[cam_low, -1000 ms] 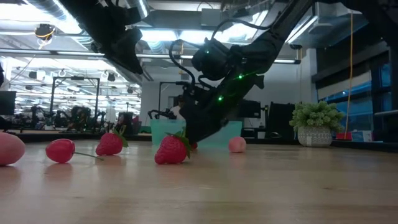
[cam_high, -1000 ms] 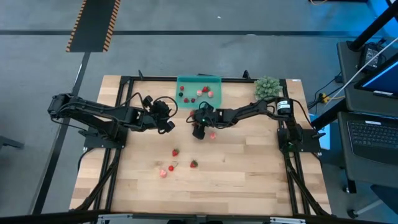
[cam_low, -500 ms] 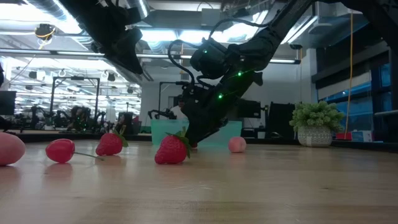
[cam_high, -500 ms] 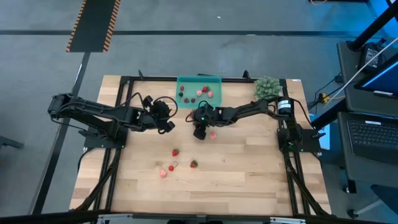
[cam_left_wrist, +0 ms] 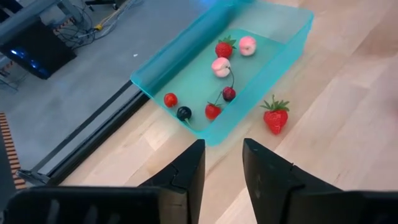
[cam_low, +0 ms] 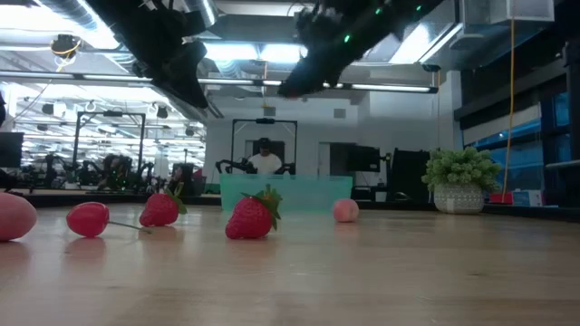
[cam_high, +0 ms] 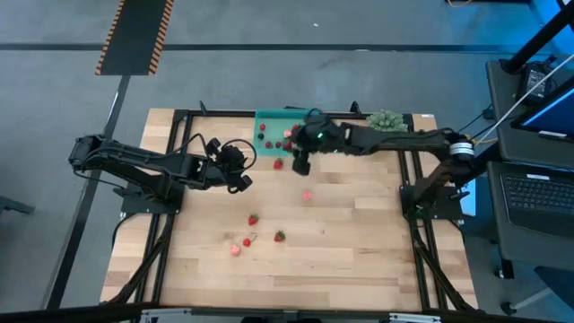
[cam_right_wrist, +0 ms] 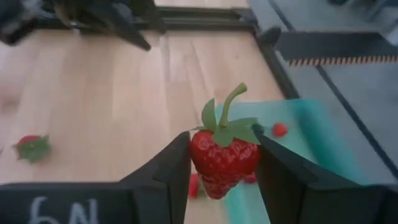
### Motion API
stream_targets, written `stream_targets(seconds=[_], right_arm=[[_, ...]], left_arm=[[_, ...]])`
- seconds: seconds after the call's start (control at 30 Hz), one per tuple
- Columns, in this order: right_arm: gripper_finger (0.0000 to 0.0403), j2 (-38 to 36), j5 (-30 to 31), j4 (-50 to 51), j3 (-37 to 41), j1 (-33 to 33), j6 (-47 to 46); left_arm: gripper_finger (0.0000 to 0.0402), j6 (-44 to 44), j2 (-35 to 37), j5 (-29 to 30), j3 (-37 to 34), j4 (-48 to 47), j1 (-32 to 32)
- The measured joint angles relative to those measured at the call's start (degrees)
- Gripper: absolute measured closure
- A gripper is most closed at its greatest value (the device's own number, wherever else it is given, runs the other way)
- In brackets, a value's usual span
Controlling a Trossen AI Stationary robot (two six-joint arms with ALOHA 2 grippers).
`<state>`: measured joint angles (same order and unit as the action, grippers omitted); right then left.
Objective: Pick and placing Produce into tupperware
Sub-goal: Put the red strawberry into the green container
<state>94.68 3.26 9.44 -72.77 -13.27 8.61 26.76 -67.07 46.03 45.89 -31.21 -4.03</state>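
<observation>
My right gripper (cam_right_wrist: 222, 163) is shut on a red strawberry (cam_right_wrist: 224, 160) and hangs above the table by the near edge of the teal tupperware (cam_high: 287, 118); it also shows in the high view (cam_high: 301, 160). The tupperware (cam_left_wrist: 249, 68) holds several red, pink and dark pieces. One strawberry (cam_left_wrist: 276, 116) lies on the table just beside its wall. A pink piece (cam_high: 307, 193) and several more pieces (cam_high: 253, 219) lie on the table nearer the front. My left gripper (cam_left_wrist: 222, 163) is open and empty, left of the tupperware (cam_high: 239, 167). My right gripper pinches the strawberry's red body (cam_right_wrist: 198, 155) between its two fingers (cam_right_wrist: 168, 168), one on each side. The green cap and stem (cam_right_wrist: 225, 118) stick out beyond the fingertips. The strawberry is lifted clear of the table.
A green leafy plant in a pot (cam_high: 386, 124) stands at the far right corner, also in the low view (cam_low: 462, 181). A black frame (cam_high: 179, 117) runs along the table's far and side edges. The bare wood at the front right (cam_high: 359, 242) is open.
My right gripper has risen from the table and gone toward the far edge, to the tupperware's near side, carrying the strawberry lifted clear. The pink piece beside where it stood stays on the table.
</observation>
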Motion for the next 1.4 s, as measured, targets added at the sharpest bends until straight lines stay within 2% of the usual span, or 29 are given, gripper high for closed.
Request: stream_targets(seconds=[0.17, 0.37, 0.57, 0.93, 1.07, 1.4], right_arm=[[0.0245, -4.70, -2.01, -1.06, -0.07, -4.16, 1.02], [0.0244, -2.44, -3.47, -1.58, -1.47, -9.58, 0.95], [0.0243, 7.13, -7.32, 1.68, -6.62, -14.13, 0.93], [0.0243, 27.70, -10.14, 24.27, -27.88, -20.12, 0.66], [0.0242, 33.23, -14.74, 29.74, -36.00, -20.20, -2.24], [0.0242, 43.79, -14.99, 35.32, -50.94, -17.93, -8.22]], left_arm=[[0.0307, 0.01, 0.00, -0.34, 0.01, 0.05, 0.00], [0.0308, 0.00, 0.00, -0.35, 0.00, 0.04, 0.02], [0.0298, 0.00, 0.00, -0.34, 0.00, 0.58, 0.07], [0.0294, 0.00, 0.00, -0.36, 0.00, 0.58, 0.02], [0.0301, 0.00, 0.00, -0.37, 0.00, 0.56, 0.02], [0.0315, -0.39, 0.00, -0.49, 0.01, 0.38, 0.02]])
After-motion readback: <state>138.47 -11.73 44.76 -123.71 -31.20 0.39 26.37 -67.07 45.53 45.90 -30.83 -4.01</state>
